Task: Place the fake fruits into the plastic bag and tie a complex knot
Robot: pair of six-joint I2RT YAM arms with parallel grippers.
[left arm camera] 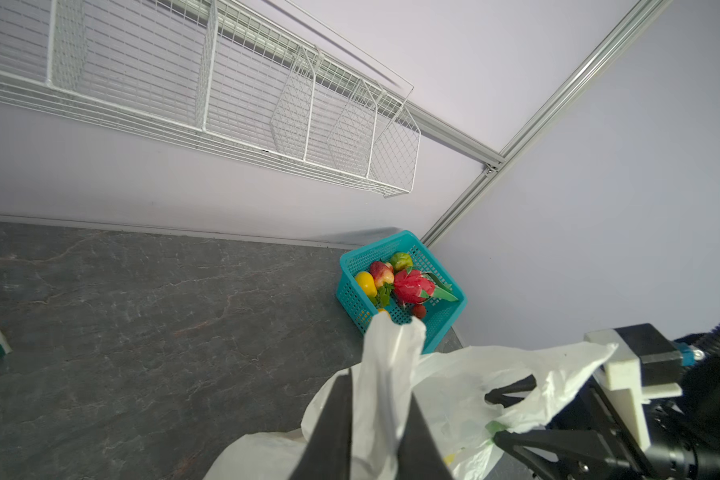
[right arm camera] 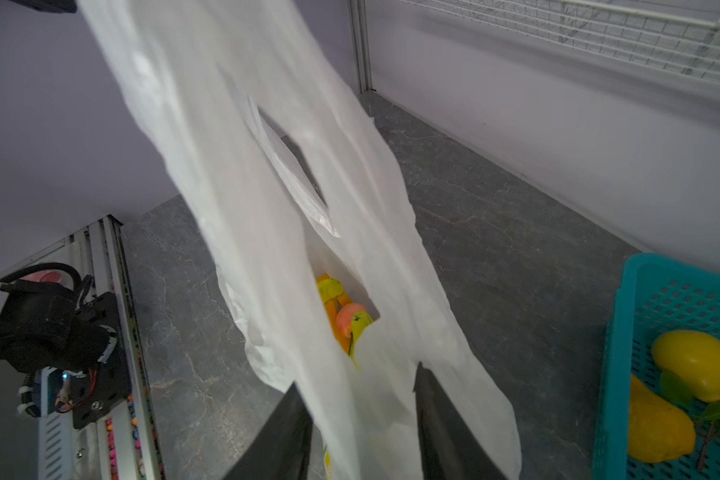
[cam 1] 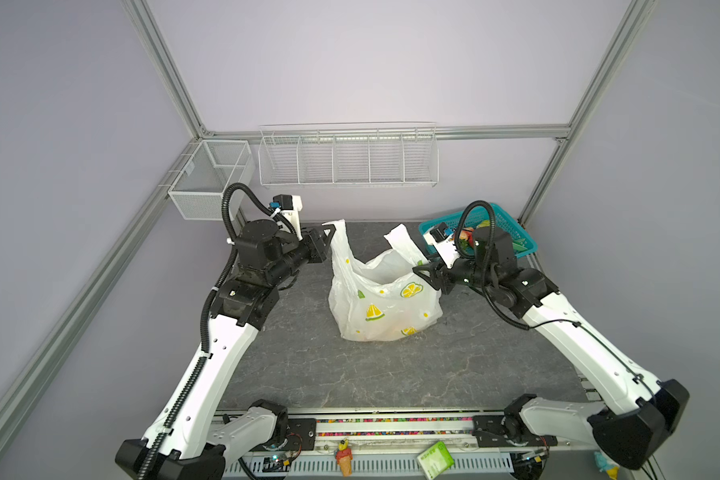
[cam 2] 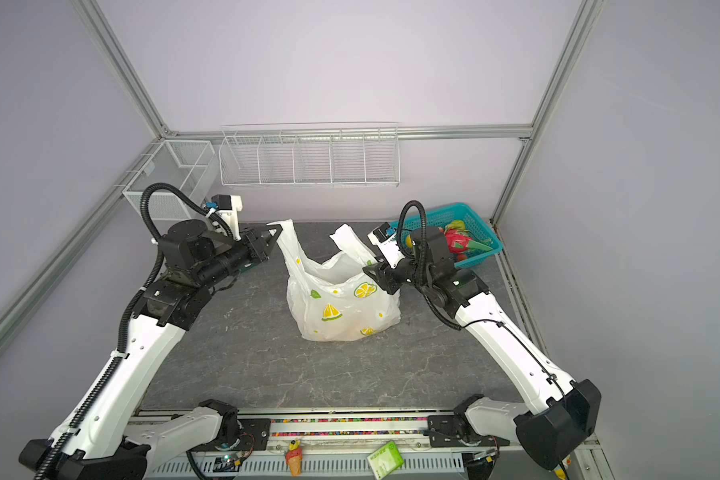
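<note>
Left wrist view: my left hand (left arm camera: 379, 386) is closed on one handle of the plastic bag (left arm camera: 454, 374), holding it up. My right hand (right arm camera: 356, 376) gapes astride the bag's rim, fake fruits (right arm camera: 348, 320) inside, just beyond.

plastic bag (cam 1: 385, 309) mid table (cam 1: 391, 374); basket (left arm camera: 352, 291) behind-right; fake fruits (right arm camera: 348, 318) in both

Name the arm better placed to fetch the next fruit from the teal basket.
Right, probably. The right gripper is at the plastic bag edge nearest the teal basket; the left gripper is on the bag's far side.
</note>
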